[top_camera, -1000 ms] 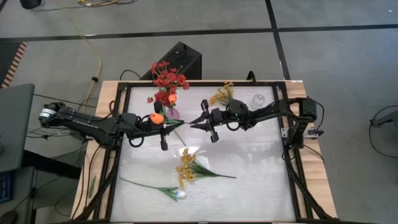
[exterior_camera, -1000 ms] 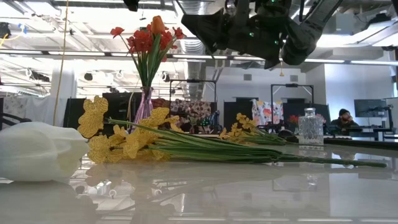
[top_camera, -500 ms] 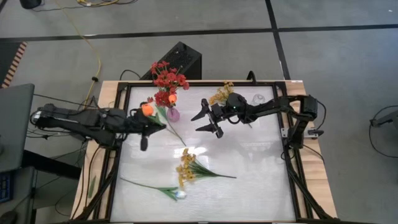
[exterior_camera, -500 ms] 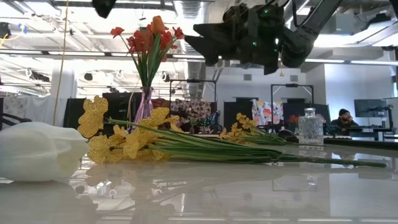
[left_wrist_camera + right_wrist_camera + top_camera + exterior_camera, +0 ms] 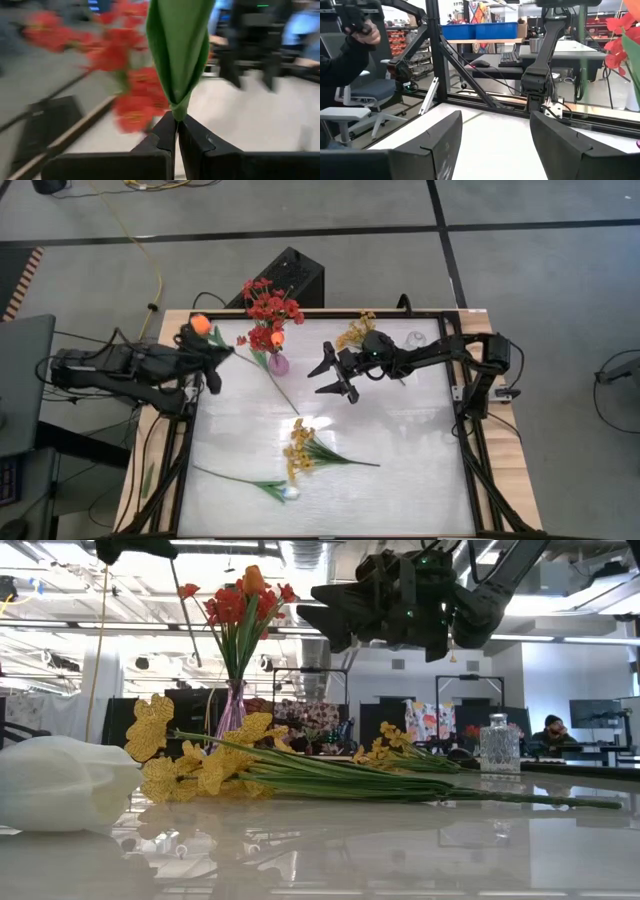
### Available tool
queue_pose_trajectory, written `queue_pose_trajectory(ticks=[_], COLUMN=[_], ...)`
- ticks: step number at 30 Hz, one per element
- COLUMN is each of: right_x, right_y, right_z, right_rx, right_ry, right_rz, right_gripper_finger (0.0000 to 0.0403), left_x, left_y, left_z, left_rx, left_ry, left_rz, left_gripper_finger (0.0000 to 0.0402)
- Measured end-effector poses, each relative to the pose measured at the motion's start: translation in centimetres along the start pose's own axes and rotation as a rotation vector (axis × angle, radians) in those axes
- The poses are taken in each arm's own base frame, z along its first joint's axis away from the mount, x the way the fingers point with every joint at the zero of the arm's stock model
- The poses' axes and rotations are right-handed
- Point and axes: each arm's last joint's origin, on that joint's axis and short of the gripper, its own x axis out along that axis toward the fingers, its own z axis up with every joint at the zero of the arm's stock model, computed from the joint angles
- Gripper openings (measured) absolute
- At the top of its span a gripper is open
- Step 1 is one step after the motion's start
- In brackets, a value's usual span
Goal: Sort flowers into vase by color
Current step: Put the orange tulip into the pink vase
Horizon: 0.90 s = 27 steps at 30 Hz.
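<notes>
My left gripper is at the table's far left corner, shut on an orange tulip. The tulip's long stem slants out over the table. A purple vase holds red flowers and another orange tulip. My right gripper hovers open, right of that vase, with nothing between its fingers. Yellow flowers lie beside a clear glass vase. A yellow spray and a white tulip lie flat on the table. My left gripper pinches the tulip's green stem between its two fingertips, close under the blossom. The fingers come nearly level from the table's left and lie across the stem. The blossom sticks out toward the far left, and the stem's free end trails toward the table's middle, lifted clear.
A black frame runs round the table. People sit at desks in the room beyond, and a person's arm shows past the frame. The table's near right part has bare surface.
My left gripper has drawn back toward the table's left edge, rolling as it went. It carried the orange tulip from beside the purple vase to the far left corner, and the stem swung round. My right gripper has opened and stayed near its place.
</notes>
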Motion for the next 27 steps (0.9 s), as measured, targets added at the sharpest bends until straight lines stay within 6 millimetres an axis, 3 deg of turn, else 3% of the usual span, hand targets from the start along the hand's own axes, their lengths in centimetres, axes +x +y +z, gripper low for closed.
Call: queue_pose_trajectory(ticks=[11,18,27], right_x=[0.1,0.5,0.7], right_y=[0.1,0.6,1.0], right_z=[0.0,0.0,0.0], right_rx=[0.007,0.027,0.030], right_ry=[0.000,-0.001,0.000], right_rz=[0.004,0.022,0.034], right_gripper_finger=[0.0260,0.0260,0.0260], left_x=[2.1,3.0,5.7], left_y=[2.1,3.2,3.5], left_z=[0.3,1.5,1.8], left_rx=[0.011,-0.021,-0.012], left_ry=[0.041,0.000,0.046], left_rz=[0.295,0.123,0.058], left_gripper_finger=[0.0000,0.0000,0.0000])
